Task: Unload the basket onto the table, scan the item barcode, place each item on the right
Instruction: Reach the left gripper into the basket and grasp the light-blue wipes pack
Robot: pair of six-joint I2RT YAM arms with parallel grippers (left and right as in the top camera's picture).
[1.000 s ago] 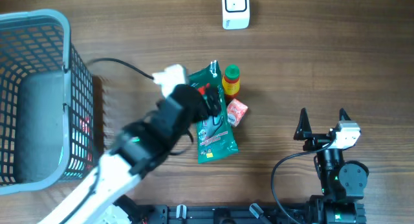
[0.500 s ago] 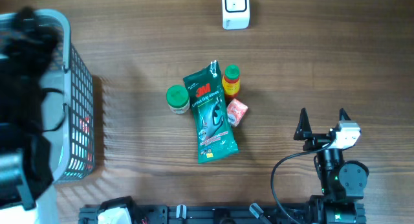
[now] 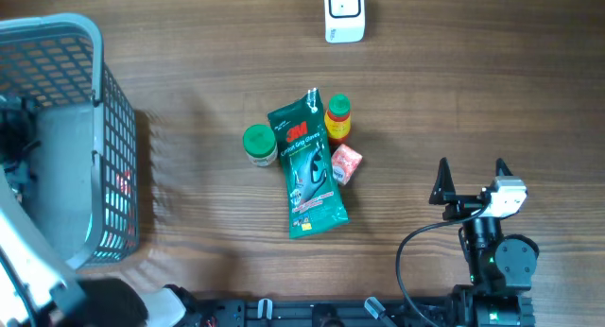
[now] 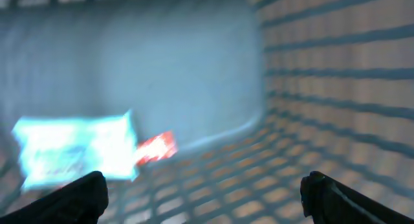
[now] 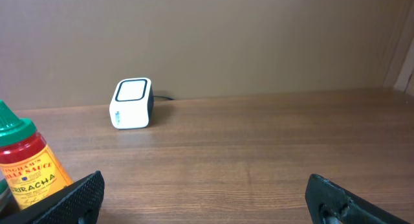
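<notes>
Grey plastic mesh basket (image 3: pixel 57 26), left of frame: pale blue flat packet (image 4: pixel 71 149) inside, blurred; probably light, crinkly, so I would pinch one edge. Left gripper (image 4: pixel 204 198) and right gripper (image 5: pixel 204 198) both agape.

I am counting four loose items lying on the table (image 3: pixel 473 100): one green 3M pouch (image 3: pixel 307 171), one green-lidded jar (image 3: pixel 259 144), one sriracha bottle (image 3: pixel 337 117) and one small pink packet (image 3: pixel 346 163). I am also seeing one white scanner (image 3: pixel 344 13) and one mesh basket (image 3: pixel 113 129), which is holding one pale blue pack (image 4: pixel 71 149) and one red scrap (image 4: pixel 155 146), both blurred.
</notes>
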